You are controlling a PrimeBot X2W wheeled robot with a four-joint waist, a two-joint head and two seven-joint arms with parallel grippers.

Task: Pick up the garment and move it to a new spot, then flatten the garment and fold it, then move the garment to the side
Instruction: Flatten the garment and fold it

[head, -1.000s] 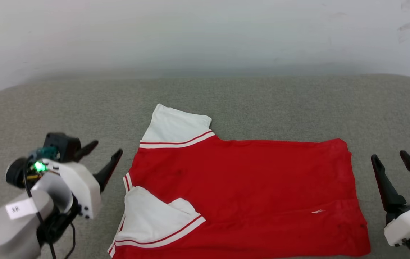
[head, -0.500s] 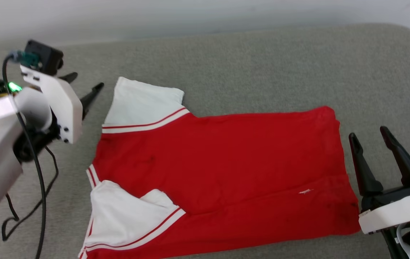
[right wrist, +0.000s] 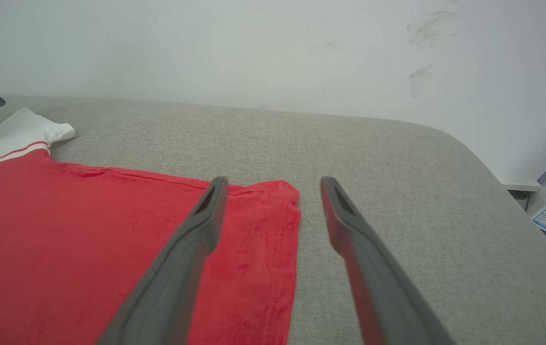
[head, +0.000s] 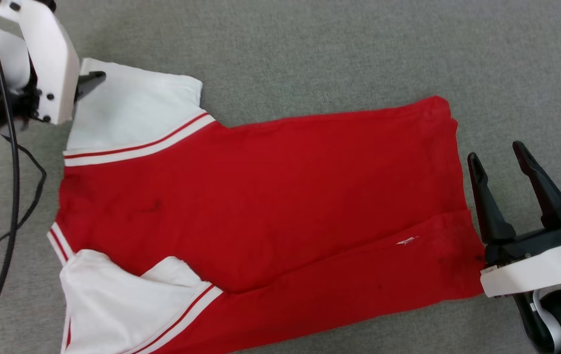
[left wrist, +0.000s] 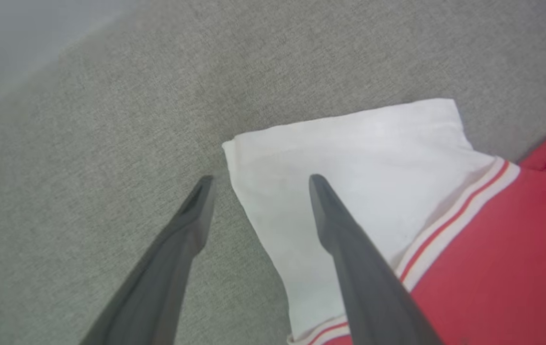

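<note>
Garment (head: 261, 196): lying spread on the grey upholstered surface (head: 310, 49), collar end toward the robot's left, hem (head: 457, 196) toward its right, plain red face showing.
Upper sleeve (head: 133, 113): lying flat and white, sticking out past the body.
Lower sleeve (head: 123, 305): lying turned in over the red, with a long crease running from it toward the hem, so one side looks to be folded over already.
Done so far, by my reckoning: the shirt is sitting placed and mostly smoothed; folding is looking barely begun.
Left to do: folding the far side and sleeve in, folding the length, then shifting the bundle aside.
Left tool (left wrist: 260, 178): hanging released and empty, one finger over the upper sleeve's outer edge, the other over bare fabric; I cannot tell whether it is touching.
Right tool (head: 495, 151): standing spread wide just beside the hem's far corner, gripping nothing.
Cable (head: 10, 196): trailing loose beside the collar end.
Wall (right wrist: 206, 48): rising pale behind the surface.
</note>
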